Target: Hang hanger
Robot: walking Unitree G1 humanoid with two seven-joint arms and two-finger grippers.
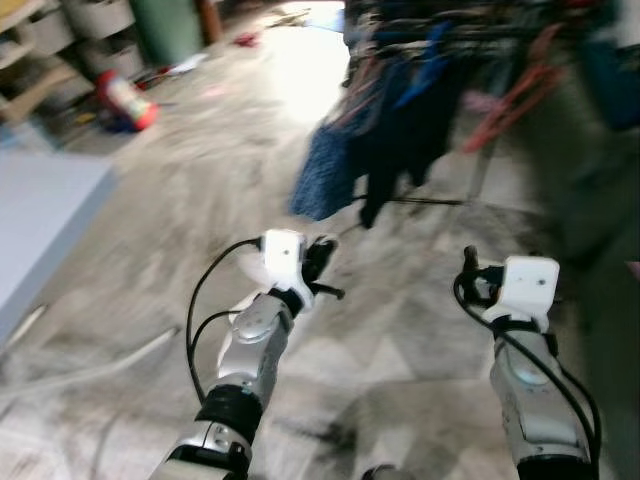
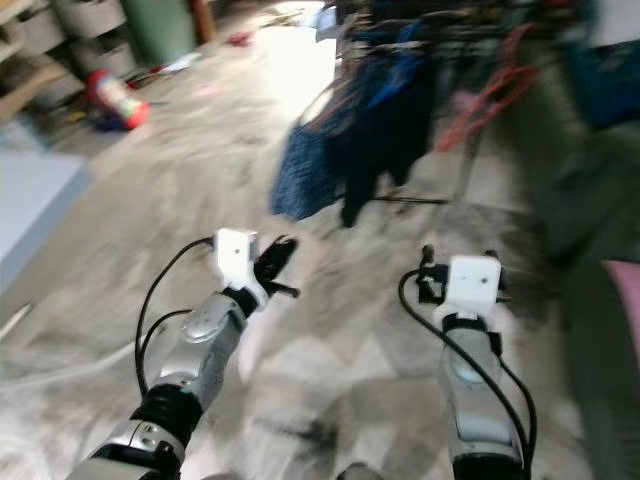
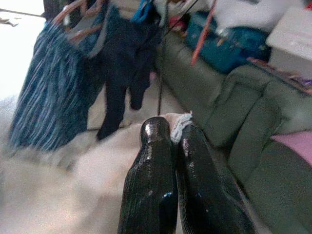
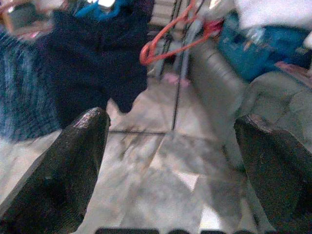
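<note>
Two grippers: raised side by side over a grey tiled floor (image 1: 170, 200), head views blurred.
Left gripper (image 3: 178, 141): fingers pressed together, a bit of white cord or cloth (image 3: 180, 126) pinched at the tips; cannot tell what it belongs to.
Right gripper (image 4: 170, 161): fingers spread wide, holding nothing.
Clothes rack (image 1: 470, 40): ahead, well apart from both grippers, hung with a blue patterned garment (image 1: 325, 170) and dark clothes (image 1: 405, 130).
Red hanger (image 4: 170, 34): on the rack, beside the dark clothes.
Green sofa (image 3: 243, 141): to the right of the rack.
Blue bag (image 3: 229, 41): lying on the sofa back.
</note>
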